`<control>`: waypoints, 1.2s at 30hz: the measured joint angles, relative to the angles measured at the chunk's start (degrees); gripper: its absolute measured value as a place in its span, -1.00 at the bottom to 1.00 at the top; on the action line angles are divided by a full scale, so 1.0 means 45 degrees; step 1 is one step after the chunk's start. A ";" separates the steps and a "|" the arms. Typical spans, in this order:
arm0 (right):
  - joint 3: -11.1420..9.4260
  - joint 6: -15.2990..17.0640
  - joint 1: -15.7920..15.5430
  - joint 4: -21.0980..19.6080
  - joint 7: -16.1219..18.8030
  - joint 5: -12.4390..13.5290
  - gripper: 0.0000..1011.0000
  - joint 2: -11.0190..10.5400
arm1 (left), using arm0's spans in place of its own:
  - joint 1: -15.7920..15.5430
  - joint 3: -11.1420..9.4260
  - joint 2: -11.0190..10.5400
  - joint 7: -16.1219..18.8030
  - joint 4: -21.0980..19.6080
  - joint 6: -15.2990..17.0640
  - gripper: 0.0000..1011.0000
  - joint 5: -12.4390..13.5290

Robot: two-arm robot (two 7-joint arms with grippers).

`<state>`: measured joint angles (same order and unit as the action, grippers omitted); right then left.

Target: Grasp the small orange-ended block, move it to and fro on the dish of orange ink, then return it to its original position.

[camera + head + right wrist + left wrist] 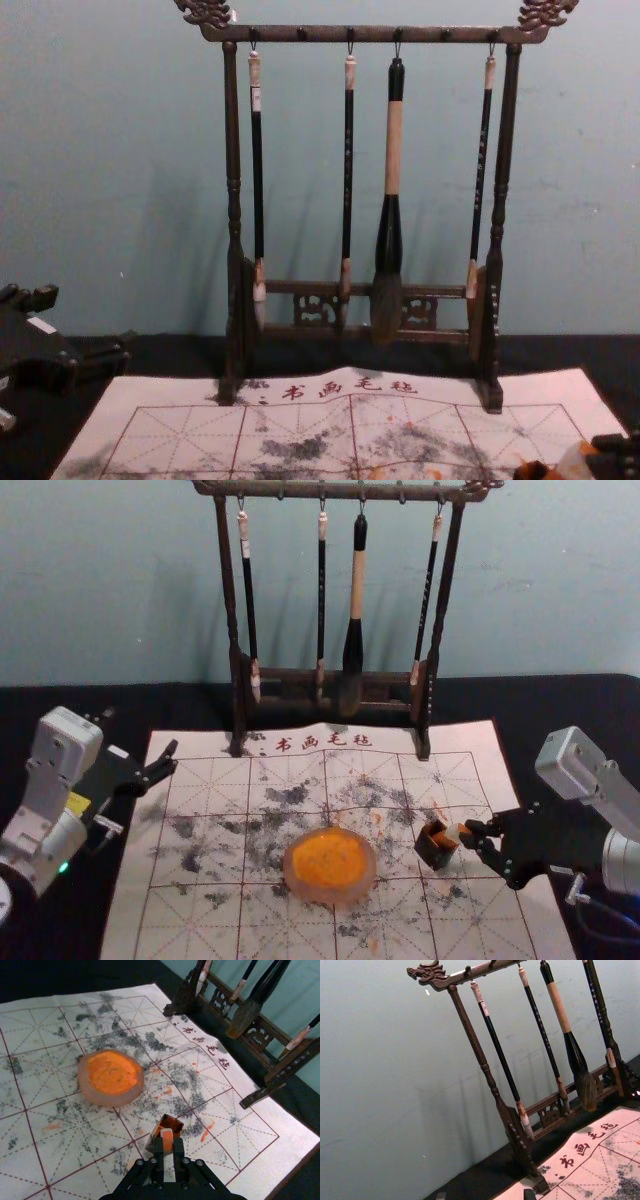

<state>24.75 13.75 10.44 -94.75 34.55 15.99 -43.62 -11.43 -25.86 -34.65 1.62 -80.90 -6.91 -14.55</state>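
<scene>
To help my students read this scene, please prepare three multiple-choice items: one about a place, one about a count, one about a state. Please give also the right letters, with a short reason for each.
1. Where is the dish of orange ink?
A. Right of the dark box
B. Left of the dark box
C. Inside the dark box

2. How many brushes hang on the rack?
A. Two
B. Six
C. Four

3. What is the state of the right tool?
A. Closed on the block
B. Wide open
C. Closed on a brush

Key:
1. B: the head view shows the dish to the robot's left of the box.
2. C: the chest view shows four hanging side by side.
3. A: the right wrist view shows the orange-ended block between its fingers.
</scene>
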 joint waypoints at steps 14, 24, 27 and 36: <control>0.0492 0.0360 0.0770 0.0503 0.0299 -0.0351 -0.82 0.0205 | 0.0000 0.0000 0.0000 -0.0001 0.0000 0.0000 0.98 0.0000; 0.0711 0.0384 0.1004 0.0642 0.0453 -0.0376 -0.82 0.0280 | 0.0000 0.0000 0.0000 -0.0001 0.0000 0.0000 0.98 0.0000; 0.0742 0.0403 0.1029 0.0657 0.0456 -0.0371 -0.82 0.0282 | 0.0000 0.0000 0.0000 -0.0001 0.0001 0.0000 0.98 0.0000; 0.0812 0.0534 0.1077 0.0678 0.0456 -0.0340 -0.82 0.0271 | 0.0001 0.0000 0.0000 -0.0001 0.0000 0.0000 0.98 0.0001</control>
<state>28.40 16.15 15.29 -91.70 36.60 14.46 -42.40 -11.43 -25.86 -34.64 1.62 -80.90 -6.91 -14.55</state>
